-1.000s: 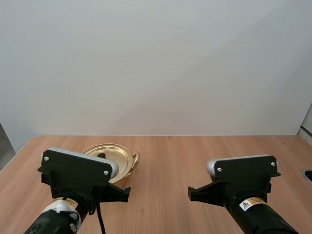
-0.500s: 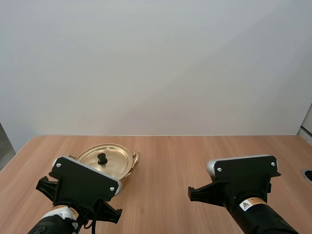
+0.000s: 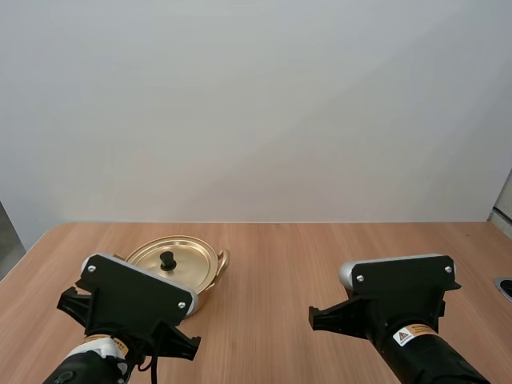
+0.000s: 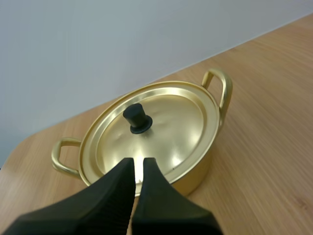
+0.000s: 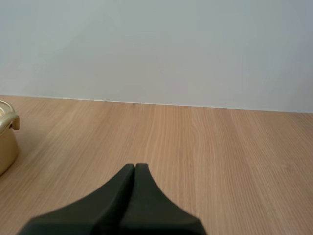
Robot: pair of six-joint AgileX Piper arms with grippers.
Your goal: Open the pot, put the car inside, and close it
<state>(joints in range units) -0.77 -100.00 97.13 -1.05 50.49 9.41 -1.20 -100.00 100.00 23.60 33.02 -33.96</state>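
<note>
The left fingers (image 4: 128, 170) are held pressed almost together with nothing between them, pointed at the near edge of the lid (image 4: 171, 127), short of its black knob (image 4: 137, 118). The lid is seated on the gold pot (image 4: 198, 176), which stands on the counter (image 3: 320, 256) toward the left. Since a second ago the left arm has been drawn back and lowered, so the knob is uncovered in the high view. The right fingers (image 5: 131, 172) are closed on nothing over bare counter, unmoved.

Black angular wrist housings (image 3: 132, 298), silver screws (image 3: 358, 278), orange warning sticker (image 3: 412, 333), black wedge fingers (image 4: 110, 196)
</note>
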